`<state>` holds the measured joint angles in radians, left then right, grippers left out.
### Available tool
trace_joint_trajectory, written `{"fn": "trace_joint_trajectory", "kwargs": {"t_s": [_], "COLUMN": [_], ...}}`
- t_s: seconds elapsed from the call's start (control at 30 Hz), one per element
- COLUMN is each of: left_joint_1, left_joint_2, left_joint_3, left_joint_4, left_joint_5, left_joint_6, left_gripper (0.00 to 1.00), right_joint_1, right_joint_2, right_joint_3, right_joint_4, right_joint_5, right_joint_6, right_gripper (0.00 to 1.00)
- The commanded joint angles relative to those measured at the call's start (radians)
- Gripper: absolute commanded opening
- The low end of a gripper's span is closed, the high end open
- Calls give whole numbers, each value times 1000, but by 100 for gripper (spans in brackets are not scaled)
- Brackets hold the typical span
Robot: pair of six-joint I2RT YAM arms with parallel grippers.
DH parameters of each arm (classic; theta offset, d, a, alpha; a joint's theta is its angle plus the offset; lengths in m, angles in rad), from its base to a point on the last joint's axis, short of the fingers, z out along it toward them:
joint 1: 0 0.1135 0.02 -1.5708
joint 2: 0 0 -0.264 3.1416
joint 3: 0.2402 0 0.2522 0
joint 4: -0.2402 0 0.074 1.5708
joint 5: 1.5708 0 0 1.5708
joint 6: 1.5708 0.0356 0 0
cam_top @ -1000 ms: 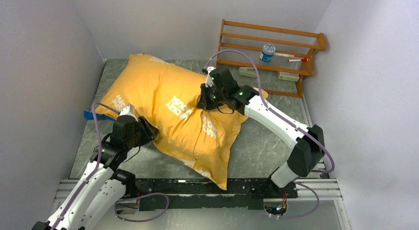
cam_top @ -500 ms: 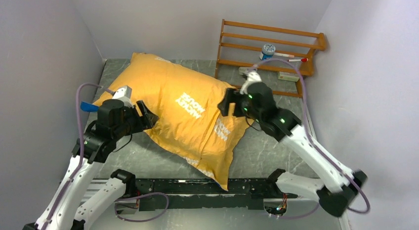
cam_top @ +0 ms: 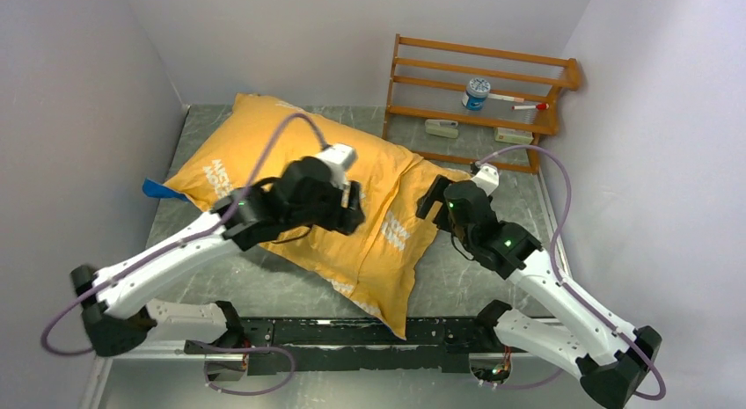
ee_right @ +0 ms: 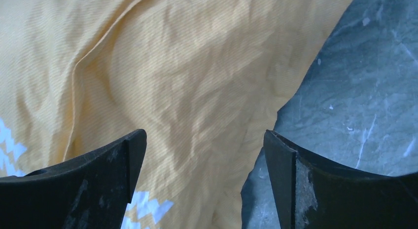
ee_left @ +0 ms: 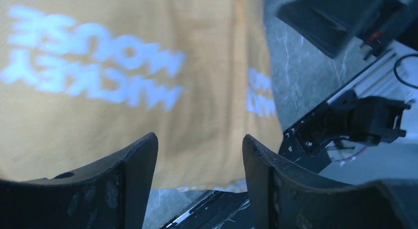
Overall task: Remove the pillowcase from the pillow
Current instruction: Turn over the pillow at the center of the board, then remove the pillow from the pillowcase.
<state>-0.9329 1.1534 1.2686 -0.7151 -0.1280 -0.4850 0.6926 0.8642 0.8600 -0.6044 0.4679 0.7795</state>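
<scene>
The pillowcase (cam_top: 299, 163) lies orange-yellow face up with white lettering, stretched diagonally across the grey table, and bulges as if stuffed. A blue corner (cam_top: 161, 191) of it peeks out at the left. The pillow itself is hidden inside. My left gripper (cam_top: 350, 214) hovers open over the case's middle; in the left wrist view the left gripper (ee_left: 199, 140) has cloth, bare table and the black rail below its fingers. My right gripper (cam_top: 431, 200) stands open at the case's right edge; in the right wrist view the right gripper (ee_right: 205, 135) straddles wrinkled fabric (ee_right: 187, 66) and bare table (ee_right: 355, 101).
A wooden rack (cam_top: 528, 123) stands at the back right with a small blue-white jar (cam_top: 476, 92) and a pen (cam_top: 521, 101) on it. Two small white items (cam_top: 442, 127) lie under it. Grey walls close in on both sides. A black rail (cam_top: 352, 334) runs along the near edge.
Both grippers have opened. The right one let go of the fabric and drew back to the case's right edge. The left arm swung from the left edge to over the middle.
</scene>
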Motion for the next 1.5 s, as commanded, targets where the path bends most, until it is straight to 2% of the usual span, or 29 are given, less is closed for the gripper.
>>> {"fn": "trace_joint_trajectory", "kwargs": {"t_s": [0.0, 0.1, 0.17, 0.23, 0.47, 0.6, 0.67, 0.77, 0.83, 0.93, 1.03, 1.1, 1.27, 1.37, 1.43, 1.47], "left_joint_1": [-170, -247, -278, -287, -288, -288, -289, -288, -287, -286, -278, -268, -267, -264, -259, -259], "left_joint_2": [161, 252, 289, 315, 375, 380, 364, 304, 263, 260, 329, 374, 384, 398, 420, 428], "left_joint_3": [121, 203, 222, 231, 250, 246, 236, 187, 146, 135, 196, 235, 199, 204, 237, 257], "left_joint_4": [9, 6, 5, -2, -76, -87, -69, 42, 123, 129, 1, -44, 54, 24, -58, -126], "left_joint_5": [-230, -274, -313, -356, -514, -524, -490, -378, -321, -313, -378, -371, -281, -341, -407, -443], "left_joint_6": [34, 59, 61, 58, -3, -6, -6, 28, 40, 46, 1, -12, 0, -46, -83, -115], "left_gripper": [65, 63, 60, 58, 49, 44, 47, 59, 64, 65, 53, 50, 51, 49, 39, 27], "right_joint_1": [-9, -8, -8, -8, -8, -8, -8, -8, -8, -8, -8, -8, -8, -8, -7, -9], "right_joint_2": [38, 59, 46, 13, -196, -267, -268, -233, -200, -159, -151, -157, -171, -167, -158, -153], "right_joint_3": [43, 90, 94, 84, -19, -69, -80, -73, -62, -48, -52, -62, -69, -66, -62, -58], "right_joint_4": [-76, -199, -223, -201, -88, -36, -36, -56, -82, -88, -69, -52, -51, -58, -56, -51], "right_joint_5": [106, 220, 269, 285, 313, 293, 289, 276, 267, 244, 220, 210, 219, 221, 212, 202], "right_joint_6": [119, 212, 192, 135, 123, 117, 128, 145, 167, 179, 177, 169, 155, 142, 130, 118], "right_gripper": [92, 93, 94, 94, 88, 86, 86, 86, 86, 86, 86, 86, 86, 86, 86, 86]}}
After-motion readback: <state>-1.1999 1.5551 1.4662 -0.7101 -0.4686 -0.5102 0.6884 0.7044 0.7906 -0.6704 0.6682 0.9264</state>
